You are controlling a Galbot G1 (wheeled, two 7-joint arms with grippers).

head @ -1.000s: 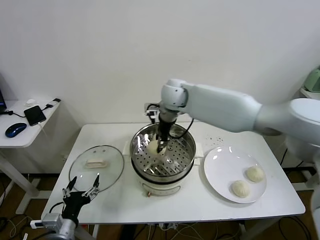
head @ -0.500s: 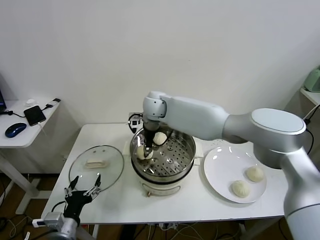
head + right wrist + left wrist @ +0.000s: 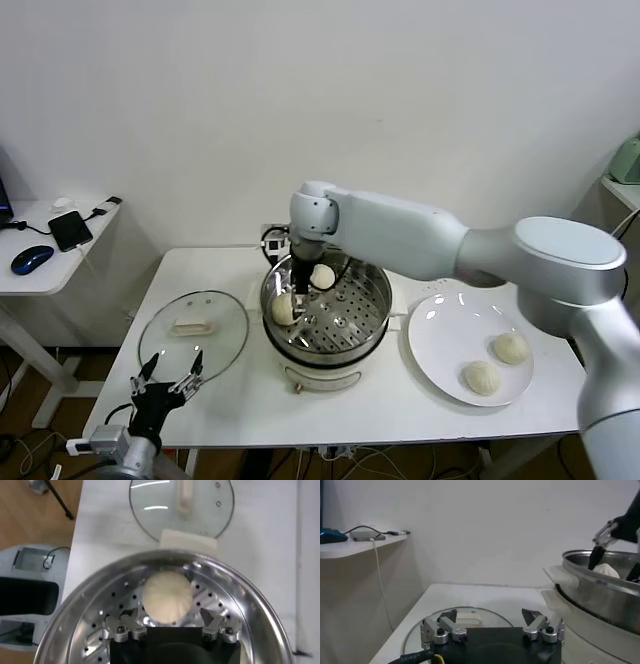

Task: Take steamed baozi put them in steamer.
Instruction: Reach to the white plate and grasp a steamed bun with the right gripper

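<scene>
Head view. Against half a second ago, my right gripper [image 3: 297, 291] has opened wider over the steamer [image 3: 326, 312], and the bun [image 3: 284, 309] it carried now rests on the perforated tray at the pot's left wall. I judge this bun delivered and the arm starting to lift clear.
- Steamer: holds two buns, the one at its left wall and a second bun [image 3: 322, 275] at its back wall, just behind the gripper.
- Plate [image 3: 440, 345], right of the steamer: two buns, one [image 3: 510, 347] toward the far right side, one [image 3: 480, 377] nearer the front edge. Half the task is left.
- Glass lid [image 3: 193, 333], left of the steamer, lies flat on the table [image 3: 400, 400].
- Left gripper [image 3: 163, 384] is parked in front of the lid, well apart from the steamer, fingers spread, empty.

Left wrist view. The left gripper [image 3: 492, 627] hangs with its fingers apart over the lid [image 3: 470, 617]. Beside it rises the steamer [image 3: 600, 587], where a bun [image 3: 606, 569] peeks over the rim between the right gripper's dark fingertips [image 3: 596, 557].

Right wrist view. The newly set bun [image 3: 167, 596] lies on the tray inside the steamer [image 3: 250, 605]. The right gripper [image 3: 170, 622] has its fingers spread to either side, no longer pinching it. Beyond the steamer's rim lies the lid [image 3: 181, 505].
</scene>
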